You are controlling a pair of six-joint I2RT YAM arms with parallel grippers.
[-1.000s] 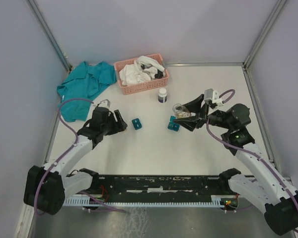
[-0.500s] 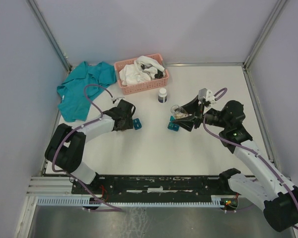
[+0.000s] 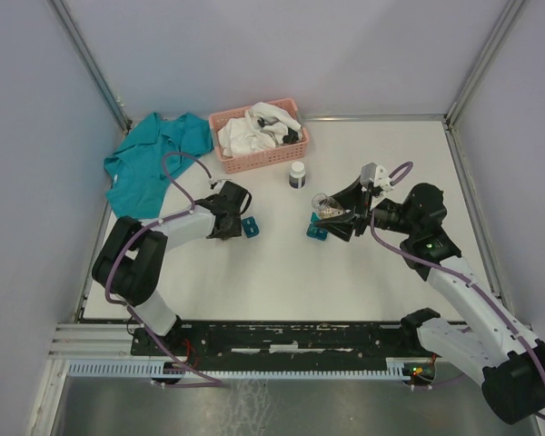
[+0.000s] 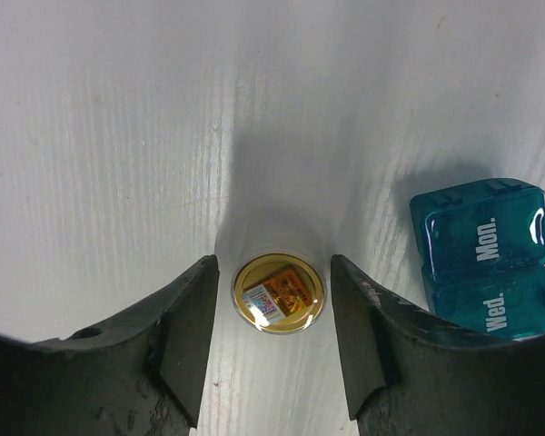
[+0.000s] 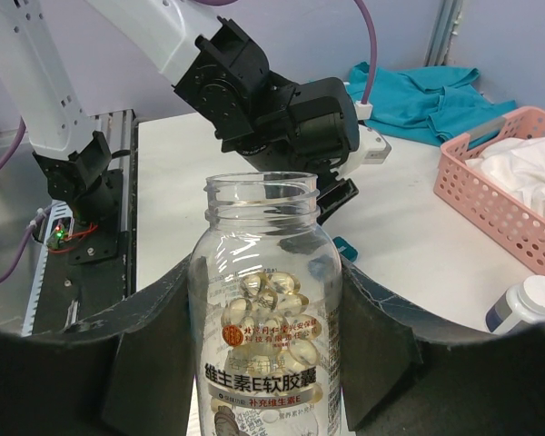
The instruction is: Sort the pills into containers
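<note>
My right gripper [image 5: 268, 282] is shut on an uncapped clear bottle [image 5: 269, 363] of yellow softgel pills and holds it tilted. In the top view the bottle [image 3: 326, 203] is just above one teal container [image 3: 317, 231]. My left gripper [image 4: 273, 265] is open and points down at the table. A round gold lid [image 4: 278, 293] lies between its fingers, touching neither. The other teal container [image 4: 484, 257], closed and marked "Mon." and "Wed.", lies just right of it. In the top view this container [image 3: 250, 227] is beside the left gripper [image 3: 233, 221].
A white pill bottle [image 3: 297, 174] with a dark label stands behind the containers. A pink lattice basket [image 3: 240, 159] of white cloth is at the back. A teal cloth [image 3: 150, 163] lies at the back left. Metal frame posts and walls border the table.
My left arm has reached out to the right, up to the left teal container, and its gripper now points down. My right gripper with the bottle has shifted slightly down.
</note>
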